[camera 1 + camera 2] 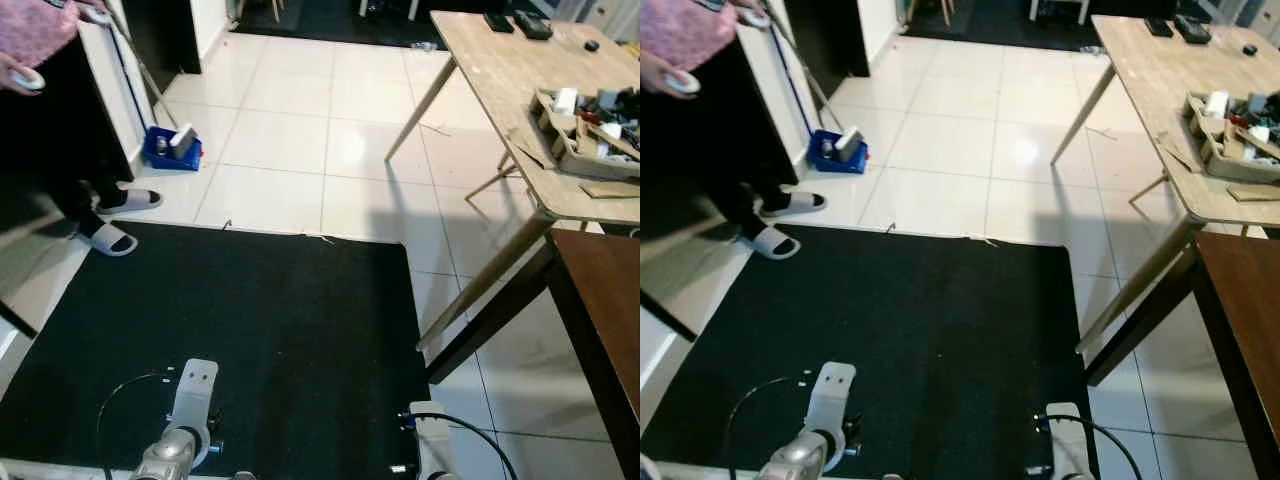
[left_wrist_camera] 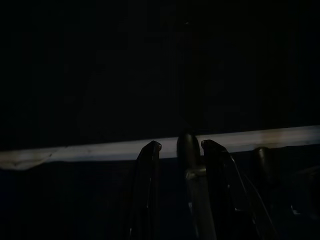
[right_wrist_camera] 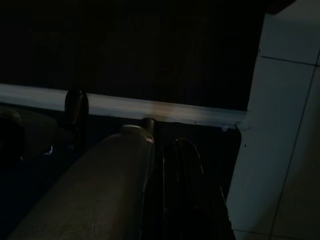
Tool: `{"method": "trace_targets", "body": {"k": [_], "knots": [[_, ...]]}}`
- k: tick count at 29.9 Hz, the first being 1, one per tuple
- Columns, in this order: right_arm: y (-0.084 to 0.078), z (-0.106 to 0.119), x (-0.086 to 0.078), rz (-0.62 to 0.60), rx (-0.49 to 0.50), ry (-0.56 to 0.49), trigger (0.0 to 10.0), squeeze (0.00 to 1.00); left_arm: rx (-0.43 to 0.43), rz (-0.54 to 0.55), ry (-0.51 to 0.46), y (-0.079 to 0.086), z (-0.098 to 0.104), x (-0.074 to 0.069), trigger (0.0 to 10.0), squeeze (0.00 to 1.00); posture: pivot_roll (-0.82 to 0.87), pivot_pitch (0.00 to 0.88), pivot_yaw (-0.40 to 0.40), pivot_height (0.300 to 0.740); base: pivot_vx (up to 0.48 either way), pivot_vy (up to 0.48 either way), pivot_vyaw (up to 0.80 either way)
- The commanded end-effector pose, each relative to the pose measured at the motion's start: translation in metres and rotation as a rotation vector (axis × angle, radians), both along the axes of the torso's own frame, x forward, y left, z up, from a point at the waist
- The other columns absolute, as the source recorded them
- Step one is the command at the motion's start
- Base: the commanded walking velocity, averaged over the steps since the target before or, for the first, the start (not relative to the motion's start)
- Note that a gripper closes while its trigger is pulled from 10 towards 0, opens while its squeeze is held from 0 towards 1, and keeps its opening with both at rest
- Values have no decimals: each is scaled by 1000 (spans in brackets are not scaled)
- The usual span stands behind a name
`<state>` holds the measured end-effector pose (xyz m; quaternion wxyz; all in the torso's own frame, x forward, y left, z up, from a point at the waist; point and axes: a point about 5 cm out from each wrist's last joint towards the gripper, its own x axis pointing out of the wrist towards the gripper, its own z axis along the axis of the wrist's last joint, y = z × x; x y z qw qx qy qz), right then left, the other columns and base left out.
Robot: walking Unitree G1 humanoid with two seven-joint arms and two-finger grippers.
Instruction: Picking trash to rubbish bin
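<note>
Rug (image 1: 260, 330), black and flat, covers the glossy white tiles ahead; both silver arms hang low over its near edge. Trash sits in a blue box (image 1: 172, 148) by a person's slippered feet, and a cluttered tray lies on the pale wooden tabletop (image 1: 500, 70). Left wrist view shows the left gripper (image 2: 180, 150) with jaws slightly apart; the right gripper (image 3: 180, 165) is too dark to tell.

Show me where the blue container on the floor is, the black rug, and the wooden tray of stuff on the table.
blue container (image 1: 170, 150): left eye view, its front wall.
black rug (image 1: 250, 320): left eye view, bare middle.
wooden tray (image 1: 572, 150): left eye view, its near wall.
</note>
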<state>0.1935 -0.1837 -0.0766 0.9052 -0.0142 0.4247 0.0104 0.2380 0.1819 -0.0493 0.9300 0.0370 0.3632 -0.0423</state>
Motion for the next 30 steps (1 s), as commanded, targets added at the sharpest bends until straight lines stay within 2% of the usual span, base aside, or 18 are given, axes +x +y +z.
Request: {"method": "trace_targets", "body": {"k": [1, 30], "knots": [[-3, -4, -8, -13, -2, 29, 10000, 0, -18, 2, 21, -4, -5, -7, 10000, 0, 20, 170, -20, 740, 401, 0, 0], [-1, -5, -10, -8, 14, 37, 10000, 0, -20, 2, 27, -2, -6, -9, 10000, 0, 23, 174, -20, 740, 390, 0, 0]]}}
